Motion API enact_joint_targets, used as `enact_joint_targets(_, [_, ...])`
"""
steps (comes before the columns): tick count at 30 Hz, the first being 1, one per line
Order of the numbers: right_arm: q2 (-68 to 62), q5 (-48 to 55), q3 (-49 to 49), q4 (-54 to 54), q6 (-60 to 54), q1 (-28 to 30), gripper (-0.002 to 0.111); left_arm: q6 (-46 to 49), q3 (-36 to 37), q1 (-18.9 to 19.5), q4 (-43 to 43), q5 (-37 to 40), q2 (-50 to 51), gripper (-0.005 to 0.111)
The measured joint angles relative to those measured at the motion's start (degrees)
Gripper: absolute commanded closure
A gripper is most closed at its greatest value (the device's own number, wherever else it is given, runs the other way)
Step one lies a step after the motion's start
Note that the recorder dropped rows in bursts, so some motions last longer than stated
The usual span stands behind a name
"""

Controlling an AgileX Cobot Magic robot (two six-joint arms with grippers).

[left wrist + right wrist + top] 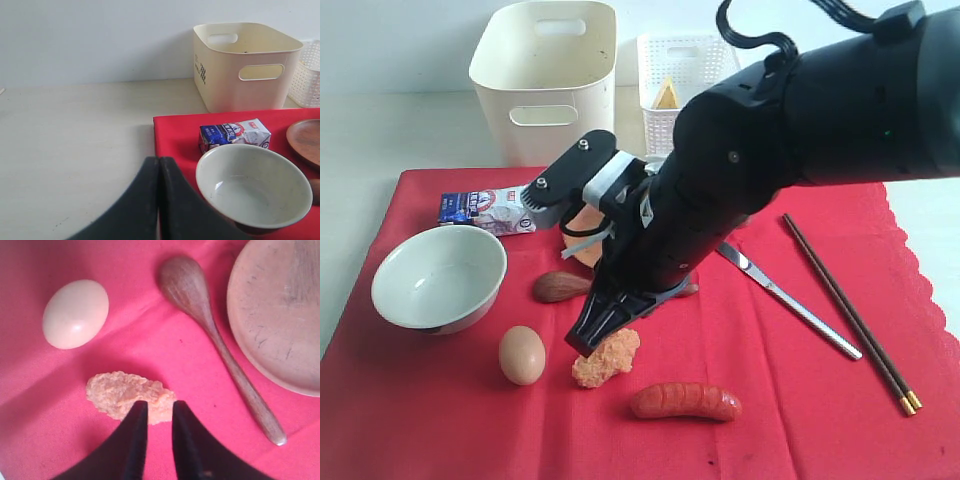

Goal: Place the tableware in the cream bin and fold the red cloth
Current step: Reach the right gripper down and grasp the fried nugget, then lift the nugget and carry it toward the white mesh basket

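**Wrong thing under my right fingers**

Exterior view: my right gripper (588,340) hangs tip-down over the middle of the red cloth (770,400), right at an orange crumbly morsel (606,358). The egg (522,354) is beside it and the sausage (685,401) is near. This is food, not tableware. If I close here, I carry a scrap to the cream bin (545,75), which stands off the cloth at its far edge. The bowl (438,277), knife (790,300) and chopsticks (850,315) all lie on the cloth, so folding cannot begin. I judge that any tug on the fabric would set the egg rolling.

Left wrist view: my left gripper (159,167) has its fingers pressed together on nothing. It sits over bare table at the cloth's edge, near the bowl (252,185). Closed like this it cannot take the rim. Pushing forward would pass clear of the bowl.

Right wrist view: my jaws stand slightly apart with nothing between them, tips at the morsel's (125,394) edge. The wooden spoon (215,335) lies slanted between the morsel and the wooden plate (280,315), its handle close to the plate's rim. The handle is thin and flat on the fabric. With so narrow a gap I may pinch cloth along with it, or nudge it against the plate and miss.
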State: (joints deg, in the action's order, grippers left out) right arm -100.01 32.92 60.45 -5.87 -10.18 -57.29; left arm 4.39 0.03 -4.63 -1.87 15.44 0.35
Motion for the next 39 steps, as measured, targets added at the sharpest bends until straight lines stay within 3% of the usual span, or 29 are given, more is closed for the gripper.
enact_joint_targets(4, [-1.70, -0.64, 0.13, 0.00, -0.14, 0.00, 0.054, 0.00, 0.00, 0.00, 0.00, 0.00, 0.00, 0.106])
enact_joint_targets(12, [-1.93, -1.12, 0.26, -2.46, -6.16, -1.40, 0.035, 0.00, 0.00, 0.00, 0.00, 0.00, 0.00, 0.106])
enact_joint_targets(21, [-9.24, -1.71, 0.26, -1.86, -10.42, -3.75, 0.032, 0.00, 0.00, 0.00, 0.00, 0.00, 0.00, 0.106])
enact_joint_targets(24, [-10.32, -2.75, 0.38, 0.00, -11.49, -3.75, 0.046, 0.00, 0.00, 0.00, 0.00, 0.00, 0.00, 0.106])
enact_joint_targets(32, [-10.32, -3.00, 0.46, 0.22, -14.64, -3.75, 0.103, 0.00, 0.00, 0.00, 0.00, 0.00, 0.00, 0.106])
enact_joint_targets(34, [-10.32, -3.00, 0.46, 0.38, -14.64, -3.75, 0.108, 0.00, 0.00, 0.00, 0.00, 0.00, 0.00, 0.106])
enact_joint_targets(39, [-10.32, -3.00, 0.46, 1.31, -14.68, -3.87, 0.108, 0.00, 0.00, 0.00, 0.00, 0.00, 0.00, 0.106])
